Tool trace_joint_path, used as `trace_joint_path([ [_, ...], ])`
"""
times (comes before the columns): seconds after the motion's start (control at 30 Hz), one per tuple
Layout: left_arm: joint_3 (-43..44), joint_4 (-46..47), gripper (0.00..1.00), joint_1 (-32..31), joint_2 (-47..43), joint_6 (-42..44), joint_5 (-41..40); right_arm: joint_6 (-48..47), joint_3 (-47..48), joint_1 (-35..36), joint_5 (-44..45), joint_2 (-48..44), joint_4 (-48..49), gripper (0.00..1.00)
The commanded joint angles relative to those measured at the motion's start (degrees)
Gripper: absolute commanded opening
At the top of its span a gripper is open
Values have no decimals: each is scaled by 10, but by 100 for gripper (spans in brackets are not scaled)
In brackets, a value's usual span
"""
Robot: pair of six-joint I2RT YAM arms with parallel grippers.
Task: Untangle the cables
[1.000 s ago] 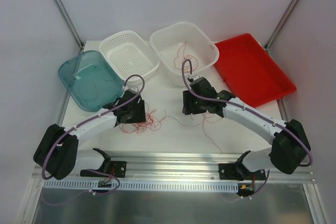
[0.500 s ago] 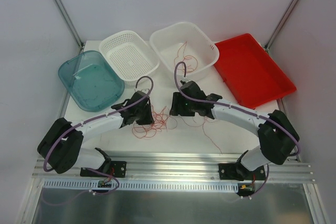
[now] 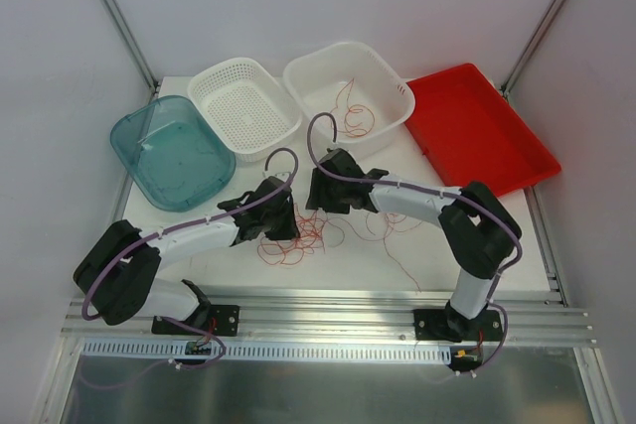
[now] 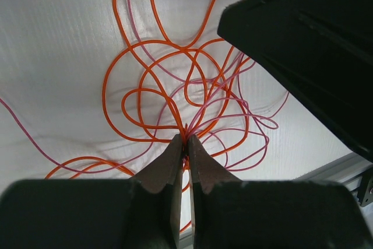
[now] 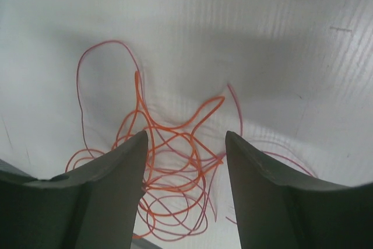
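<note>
White tabletop (image 3: 437,257) fills the overhead view, with a teal bin (image 3: 171,151), a perforated basket (image 3: 243,106), a white tub (image 3: 390,96) and a red tray (image 3: 477,131) along its far side. The cables (image 3: 298,237) lie as a loose red-orange tangle on the near middle of the table. A few strands also sit in the tub, and one trails off to the right. The left gripper (image 3: 281,223) sits at the tangle's left edge, and the right gripper (image 3: 320,196) is just beyond its far side. A second ago both arms were further apart, the left one further left with its jaws parted and the right one further right. Both have since closed in on the pile.

From the left wrist, the fingers (image 4: 175,161) have pinched tight on a bundle of orange strands where several loops cross. The right arm's dark body looms at upper right. That grip looks like an anchor, so the untangling seems only just begun.

From the right wrist, the jaws stand apart and grip nothing, straddling the knot just above it. A pull by this arm on a free loop looks like the likely next step.
</note>
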Motion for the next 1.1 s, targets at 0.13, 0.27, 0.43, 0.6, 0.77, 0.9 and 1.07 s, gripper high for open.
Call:
trace_joint_path([
  [0.13, -6, 17, 4, -5, -3, -13, -2, 29, 30, 1, 24, 45, 5, 51],
  [0.27, -7, 18, 4, -5, 1, -14, -1, 23, 35, 0, 17, 55, 14, 34],
  [0.43, -16, 18, 6, -6, -1, -15, -13, -3, 45, 0, 22, 25, 5, 6],
  [0.6, -25, 18, 8, -4, -3, -17, -27, -84, 85, 0, 53, -86, -67, 1],
  [0.77, -29, 18, 8, -2, -8, -17, -34, -165, 199, 1, 68, -172, -164, 1],
  [0.9, -35, 18, 9, -1, -15, -13, -45, -218, 296, 0, 71, -215, -219, 1],
  [1.07, -46, 18, 14, 2, -28, -16, -54, -266, 395, -4, 65, -266, -235, 1],
])
